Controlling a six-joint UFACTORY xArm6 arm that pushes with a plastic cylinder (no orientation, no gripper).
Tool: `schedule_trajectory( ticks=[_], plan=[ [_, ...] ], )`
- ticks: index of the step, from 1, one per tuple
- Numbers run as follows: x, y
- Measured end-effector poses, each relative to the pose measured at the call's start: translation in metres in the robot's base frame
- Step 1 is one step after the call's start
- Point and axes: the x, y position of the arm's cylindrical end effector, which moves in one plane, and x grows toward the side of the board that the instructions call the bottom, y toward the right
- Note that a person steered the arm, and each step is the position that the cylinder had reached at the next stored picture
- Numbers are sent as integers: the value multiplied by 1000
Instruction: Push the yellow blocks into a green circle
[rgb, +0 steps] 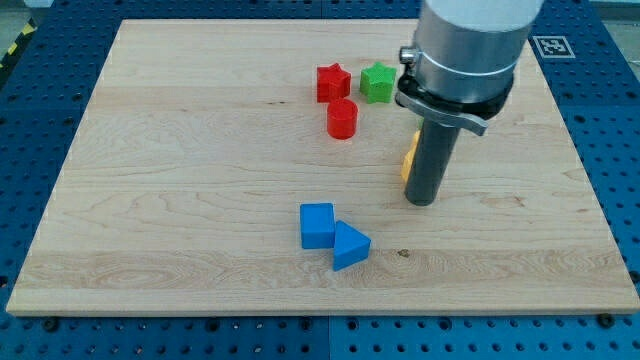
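A yellow block (409, 157) shows only as a narrow sliver at the left side of the rod, right of the board's middle; its shape is hidden. My tip (423, 203) rests on the board just below and right of it, touching or nearly so. A green star-like block (377, 82) lies near the view's top, above the yellow block. A green sliver, likely the green circle, shows just above the yellow block at the rod's left edge.
A red star-like block (333, 82) lies left of the green one, and a red cylinder (342, 118) below it. A blue cube (317, 225) and a blue triangle (349, 245) touch near the board's bottom middle. The wooden board (150, 200) sits on a blue pegboard table.
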Motion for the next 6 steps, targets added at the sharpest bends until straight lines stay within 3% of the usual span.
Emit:
schedule_trajectory(
  ticks=[6],
  plan=[
    [-100, -11]
  ],
)
